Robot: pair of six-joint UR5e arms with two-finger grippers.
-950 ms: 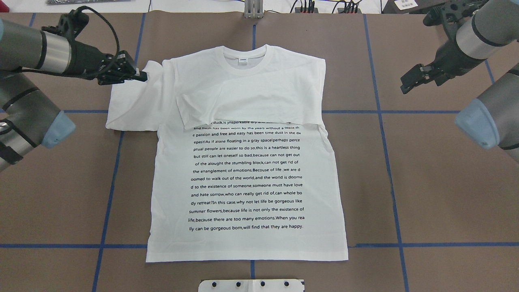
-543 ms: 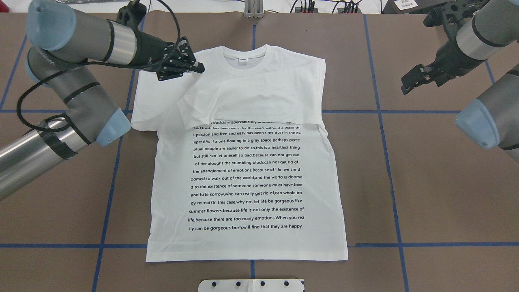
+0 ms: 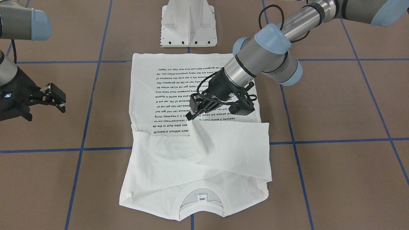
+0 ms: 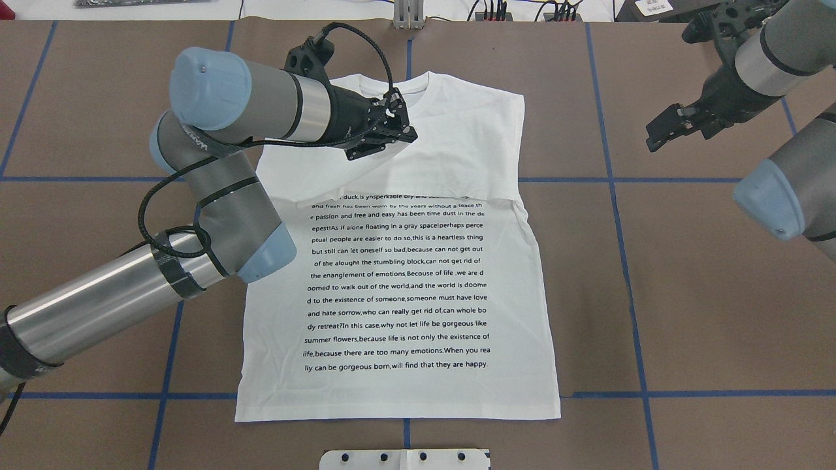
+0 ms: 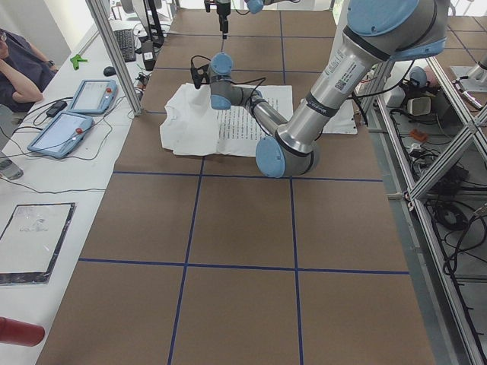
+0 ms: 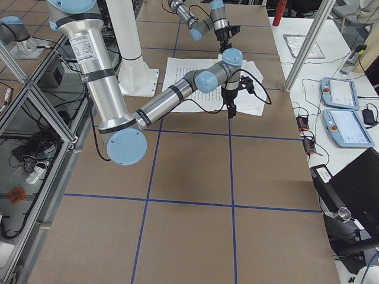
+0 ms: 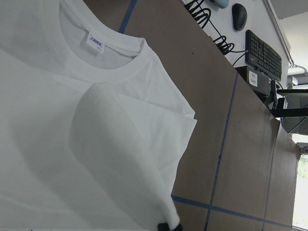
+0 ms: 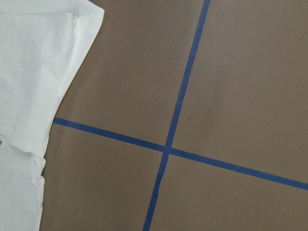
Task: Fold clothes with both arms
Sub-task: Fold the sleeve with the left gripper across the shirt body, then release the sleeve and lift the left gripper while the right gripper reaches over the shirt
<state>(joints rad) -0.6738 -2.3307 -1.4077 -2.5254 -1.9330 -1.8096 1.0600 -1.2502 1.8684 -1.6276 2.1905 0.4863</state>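
The left arm has swung in from the table's edge, so its gripper [image 4: 406,136] now hangs over the shirt's [image 4: 398,294] chest, just below the collar. It is clenched on the tip of the left sleeve [image 3: 233,150], which is drawn across the chest in a lifted fold. The shirt lies flat, print up, in the middle of the table [image 4: 705,294], collar away from the robot. Well off to the right, the right gripper [image 4: 656,134] hovers above bare table, jaws apart, holding nothing.
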